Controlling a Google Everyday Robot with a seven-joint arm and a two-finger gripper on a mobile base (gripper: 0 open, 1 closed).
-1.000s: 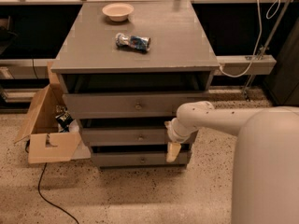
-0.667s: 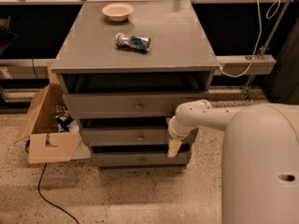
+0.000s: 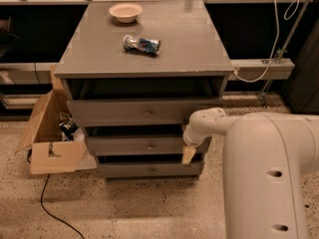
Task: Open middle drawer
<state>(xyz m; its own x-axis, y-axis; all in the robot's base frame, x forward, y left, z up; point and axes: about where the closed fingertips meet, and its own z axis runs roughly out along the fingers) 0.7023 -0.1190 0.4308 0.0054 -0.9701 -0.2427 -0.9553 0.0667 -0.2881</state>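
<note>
The grey cabinet has three drawers stacked in its front. The middle drawer is a long flat grey front with a small round knob at its centre. It sits between the taller top drawer and the bottom drawer. My gripper hangs at the end of the white arm, pointing down, right against the right end of the middle drawer's front. It is well to the right of the knob.
A cream bowl and a blue and silver can lie on the cabinet top. An open cardboard box stands on the floor at the cabinet's left, with a black cable trailing from it. My white arm body fills the lower right.
My arm's white body takes up more of the lower right than before. The gripper stays at the right end of the middle drawer. The drawers have not visibly moved.
</note>
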